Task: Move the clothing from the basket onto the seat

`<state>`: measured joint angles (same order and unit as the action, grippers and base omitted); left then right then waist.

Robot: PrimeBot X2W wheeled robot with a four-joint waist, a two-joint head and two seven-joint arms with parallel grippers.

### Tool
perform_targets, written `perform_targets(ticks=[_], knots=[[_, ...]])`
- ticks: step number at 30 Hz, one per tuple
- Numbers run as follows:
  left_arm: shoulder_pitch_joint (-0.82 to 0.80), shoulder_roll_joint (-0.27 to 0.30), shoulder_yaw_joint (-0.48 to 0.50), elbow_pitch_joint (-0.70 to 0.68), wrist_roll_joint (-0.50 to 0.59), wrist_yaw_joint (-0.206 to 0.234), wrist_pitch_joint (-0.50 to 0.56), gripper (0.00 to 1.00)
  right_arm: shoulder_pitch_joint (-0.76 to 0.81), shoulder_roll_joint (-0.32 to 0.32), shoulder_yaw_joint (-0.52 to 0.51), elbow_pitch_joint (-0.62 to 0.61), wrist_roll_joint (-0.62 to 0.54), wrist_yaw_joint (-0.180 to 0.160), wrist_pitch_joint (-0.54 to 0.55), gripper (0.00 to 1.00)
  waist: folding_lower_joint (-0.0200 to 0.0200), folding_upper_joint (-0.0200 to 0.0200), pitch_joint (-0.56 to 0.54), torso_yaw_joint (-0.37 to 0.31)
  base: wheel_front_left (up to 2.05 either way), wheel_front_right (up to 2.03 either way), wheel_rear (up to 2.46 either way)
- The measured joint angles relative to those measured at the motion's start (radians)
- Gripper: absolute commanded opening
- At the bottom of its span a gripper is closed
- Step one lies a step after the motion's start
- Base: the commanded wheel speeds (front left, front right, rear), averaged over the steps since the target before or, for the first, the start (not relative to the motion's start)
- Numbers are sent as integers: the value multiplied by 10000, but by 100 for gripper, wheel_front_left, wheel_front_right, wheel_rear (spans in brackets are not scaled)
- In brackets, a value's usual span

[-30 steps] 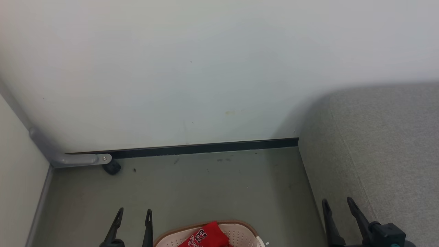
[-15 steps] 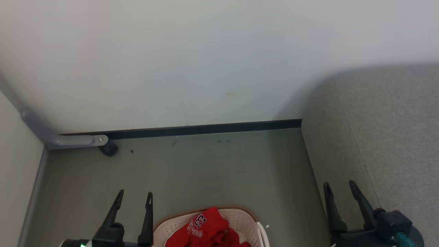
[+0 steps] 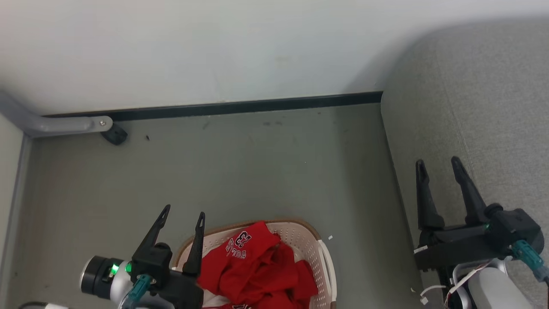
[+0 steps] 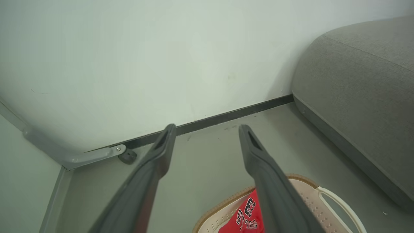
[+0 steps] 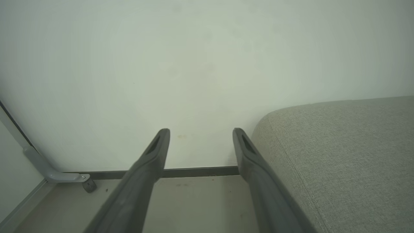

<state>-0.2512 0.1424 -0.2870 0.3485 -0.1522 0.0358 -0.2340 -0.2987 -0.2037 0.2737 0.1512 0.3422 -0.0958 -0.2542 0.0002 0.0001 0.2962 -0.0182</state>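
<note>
Red clothing [image 3: 257, 270] with dark letters and numbers lies heaped in the cream basket [image 3: 315, 253] on the floor at the bottom of the head view. A corner of the clothing [image 4: 247, 212] and the basket's brown rim [image 4: 223, 208] also appear low in the left wrist view. My left gripper [image 3: 182, 214] hangs open just left of the basket, above its rim, nothing between its fingers. The grey seat [image 3: 472, 98] fills the right side. My right gripper [image 3: 437, 165] stands open over the seat's left edge, holding nothing. The seat [image 5: 339, 155] lies right of its fingers.
A pale wall with a dark baseboard [image 3: 240, 107] closes the far side. A grey metal bracket [image 3: 64, 124] with a black caster [image 3: 115, 135] sits in the far left corner. Grey floor [image 3: 240, 171] stretches between wall, basket and seat.
The head camera has tilted downward, so the basket, clothing and both grippers sit higher in the picture with more of them visible. Both grippers stay open.
</note>
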Motion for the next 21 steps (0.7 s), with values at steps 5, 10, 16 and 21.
perform_targets(ticks=[5,10,16,21], knots=[[-561,-6,-167,516,255,-178,71,100,-578,-6,-88,-167,-88,-6,-25,100,0,0,717,-100,0,0,0],[-1043,-81,-311,1034,320,-282,96,100,-1192,-13,-199,-209,-121,-6,-25,100,0,0,1403,-218,0,0,0],[-1341,-157,-454,1733,380,-362,121,100,-1754,-10,-228,-257,-244,-6,-25,100,0,1,2113,-366,0,0,0],[-1420,-163,-495,2282,401,-449,121,100,-2327,-10,-203,-332,-314,82,-25,100,-1,1,2614,-486,0,0,0]])
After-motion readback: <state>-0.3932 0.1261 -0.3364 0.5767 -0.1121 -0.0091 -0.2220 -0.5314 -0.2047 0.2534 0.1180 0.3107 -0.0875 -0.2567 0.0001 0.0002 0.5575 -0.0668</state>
